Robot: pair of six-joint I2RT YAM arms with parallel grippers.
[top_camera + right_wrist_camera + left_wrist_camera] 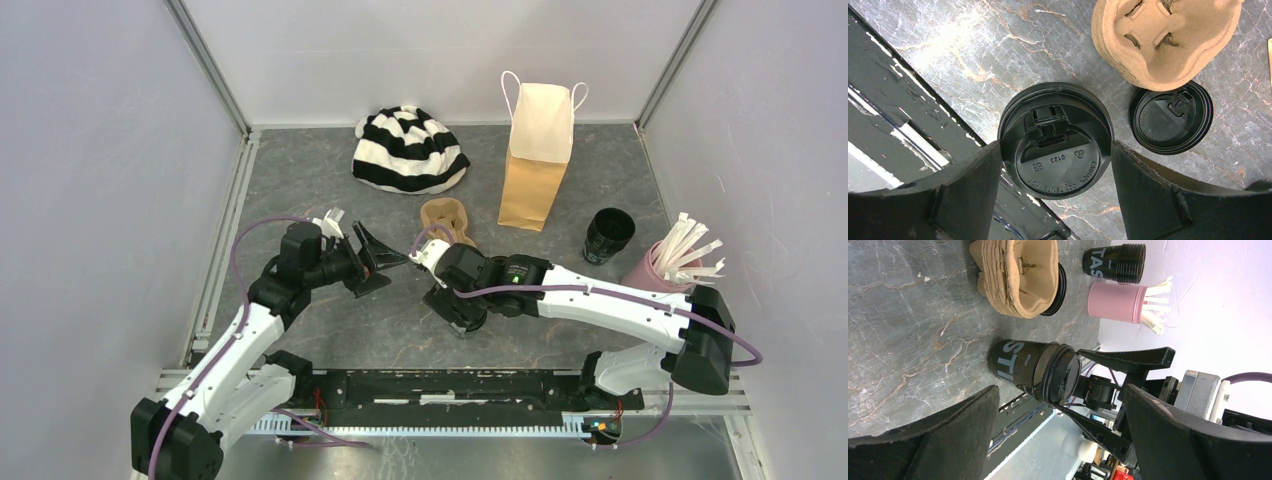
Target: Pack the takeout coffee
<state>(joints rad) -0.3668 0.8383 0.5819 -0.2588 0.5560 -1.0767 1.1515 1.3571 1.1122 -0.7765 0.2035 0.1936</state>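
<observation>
Grey marble table (908, 315), lidded cup (1033, 370) lettered "ST"

We see a grey marbled tabletop (330, 200) closed in by white walls (100, 150). Towards the back lies a black-and-white striped cloth (410, 150), bunched into a mound. Just to its right a brown paper bag (532, 180) stands upright, mouth open, with white string handles. In front of the gap between these two lies a brown moulded-cardboard carrier (447, 220), its cup wells facing up. At the right edge stands a pink cup (650, 268), upright, with white sticks (695, 250) fanning out of it.
</observation>
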